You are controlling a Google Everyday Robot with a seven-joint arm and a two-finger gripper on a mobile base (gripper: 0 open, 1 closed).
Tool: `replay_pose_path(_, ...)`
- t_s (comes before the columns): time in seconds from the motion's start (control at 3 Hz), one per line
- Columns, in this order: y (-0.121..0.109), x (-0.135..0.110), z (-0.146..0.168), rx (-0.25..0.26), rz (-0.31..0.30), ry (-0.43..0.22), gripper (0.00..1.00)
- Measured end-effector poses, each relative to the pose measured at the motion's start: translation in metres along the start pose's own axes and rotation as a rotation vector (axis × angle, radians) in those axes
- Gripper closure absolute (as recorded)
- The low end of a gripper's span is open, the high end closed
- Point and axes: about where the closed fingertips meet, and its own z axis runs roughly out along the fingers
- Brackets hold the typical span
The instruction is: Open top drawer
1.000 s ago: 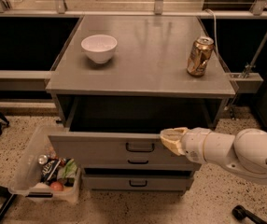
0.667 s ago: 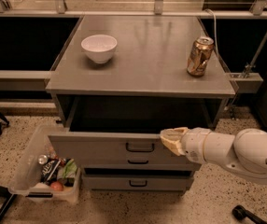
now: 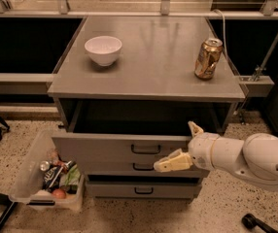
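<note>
light: dim, warm, from overhead | glare: pale sheen on cabinet top [image 3: 148,76], upper centre | shadow: top drawer [image 3: 105,147] cavity near-black mid-frame; dark bays at upper left and right | my gripper [image 3: 174,146]: spread wide, lower right of centre, evenly lit

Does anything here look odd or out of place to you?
Mostly the clear plastic bin on the floor left of the cabinet: it sits tilted, packed with jumbled odds and ends. The top drawer stands pulled out, with the claw open at its front.
</note>
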Motion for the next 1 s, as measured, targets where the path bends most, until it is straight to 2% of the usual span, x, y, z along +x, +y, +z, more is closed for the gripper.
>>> replay_pose_path(0.33,0.000,0.000,0.000,0.000,0.000,0.000,0.00)
replay_pose_path(0.67,-0.007,0.002,0.004,0.016,-0.006,0.043,0.00)
replay_pose_path(1.0,-0.024,0.006,0.013,0.058,-0.022,0.158,0.00)
